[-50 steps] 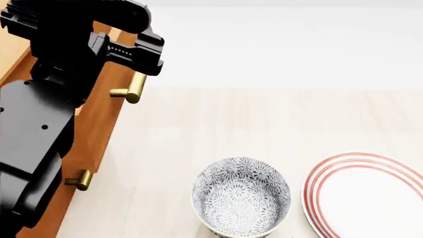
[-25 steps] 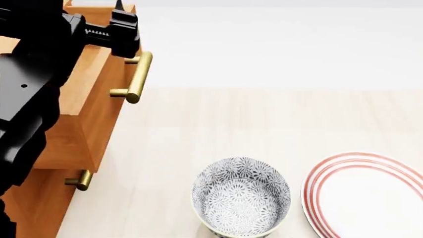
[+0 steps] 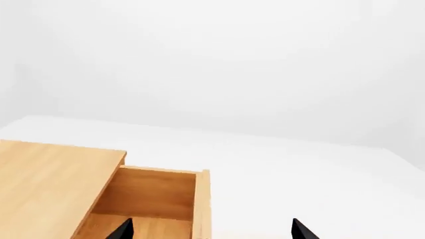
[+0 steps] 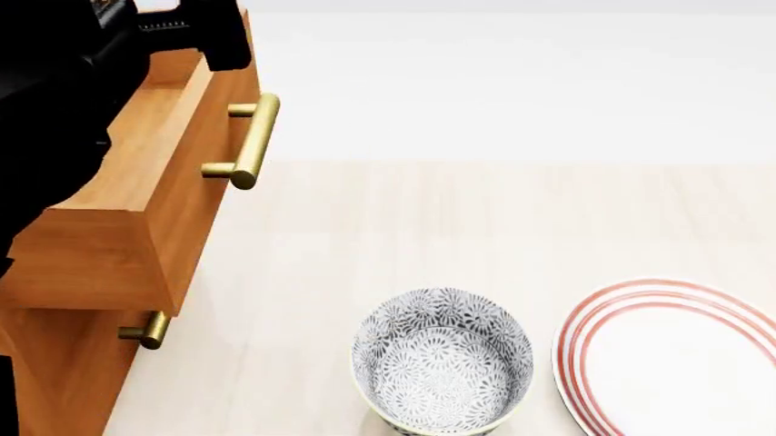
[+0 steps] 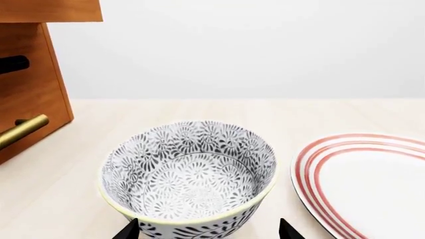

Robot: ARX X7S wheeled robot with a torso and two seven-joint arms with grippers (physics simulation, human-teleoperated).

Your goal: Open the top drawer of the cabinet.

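Top drawer (image 4: 145,195) juts out from cabinet (image 4: 54,372) over the table's (image 4: 485,218) left edge, its brass handle (image 4: 253,141) sticking into open space. Left gripper (image 3: 209,230) above the drawer, fingers spread, nothing between. Table's far half bare. Near edge blocked: bowl (image 4: 442,361) centre, striped plate (image 4: 673,359) just beside it, narrow gap between.

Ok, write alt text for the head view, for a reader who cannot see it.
The top drawer of the cabinet stands pulled out at the left, its brass handle free, with the black left arm above it. On the pale table sit a patterned bowl and, beside it, a red-ringed plate.
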